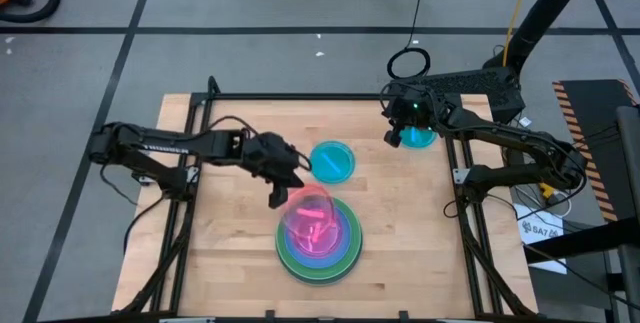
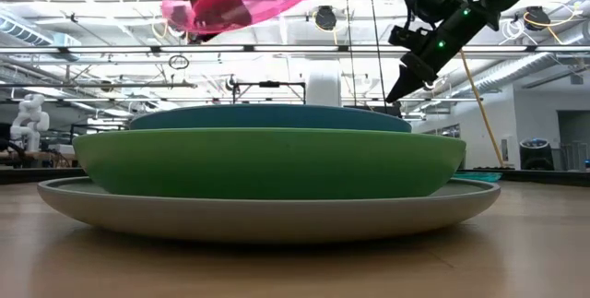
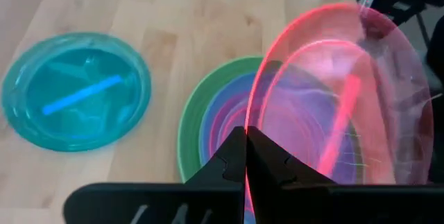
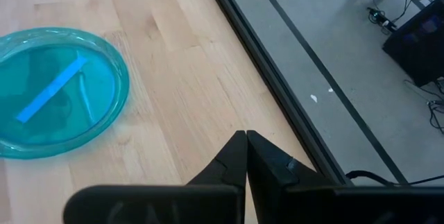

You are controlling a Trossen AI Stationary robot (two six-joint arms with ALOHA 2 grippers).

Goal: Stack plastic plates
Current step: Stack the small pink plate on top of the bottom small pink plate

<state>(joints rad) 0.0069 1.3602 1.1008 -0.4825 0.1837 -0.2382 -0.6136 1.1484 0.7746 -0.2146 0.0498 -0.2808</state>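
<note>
**Pink plate held over the stack, ready to be lowered**

Nearest the front edge of the tabletop [image 1: 230, 263], a stack [image 1: 318, 253] is seen: a large grey plate [image 2: 277, 213] at the bottom, a green plate [image 2: 267, 161] on it and a blue plate [image 2: 267, 118] above; in the left wrist view a pink plate seems already nested inside. A translucent pink plate [image 1: 310, 221] is pinched by its rim in the closed left gripper [image 1: 277, 196] and is carried tilted, clear above the stack and a little off its centre toward the left arm.

The step in hand is judged to be the placing of this plate. It would best be levelled and centred over the stack before being lowered, and released only once it rests in the plate beneath, so that it is not dropped on edge or left to slide off.

Farther back, one teal plate [image 1: 332, 161] lies alone on the tabletop, just beyond the stack. Farthest, a second teal plate [image 4: 52, 92] lies near the back right corner; the right gripper [image 1: 392, 135] is held above and just beside it, closed and empty.
</note>
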